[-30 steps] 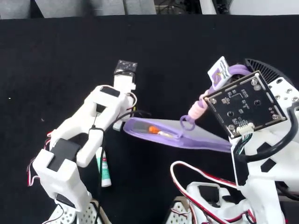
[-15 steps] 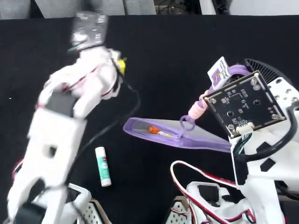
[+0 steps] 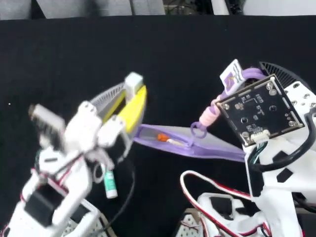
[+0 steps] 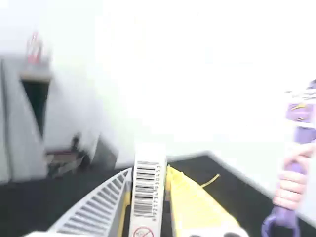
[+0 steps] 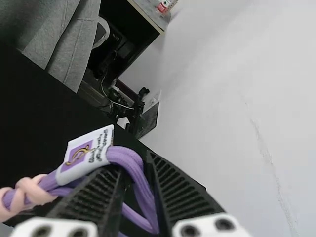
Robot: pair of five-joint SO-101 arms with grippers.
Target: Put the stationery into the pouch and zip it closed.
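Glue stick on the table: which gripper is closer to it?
Left. The left gripper, holding a small white piece, is well beyond the glue stick. The right gripper is far off across the pouch, shut on its purple cord.

A black table cover (image 3: 197,59) spans the scene. Grey panels (image 3: 74,7) stand at its far edge. A white wall (image 5: 237,74) rises beside a dark shelf unit (image 5: 123,34).

The desk (image 3: 197,54) wears matt black cloth. The pouch (image 3: 212,145) is soft lilac fabric with a faint sheen; its braided cord (image 5: 131,173) looks woven, and its tag (image 5: 86,153) paper. The left claw (image 3: 134,89) is ribbed matt plastic, grey and yellow, pinching a white block (image 4: 146,197) with a smooth printed label. The glue stick (image 3: 110,186) is glossy plastic.
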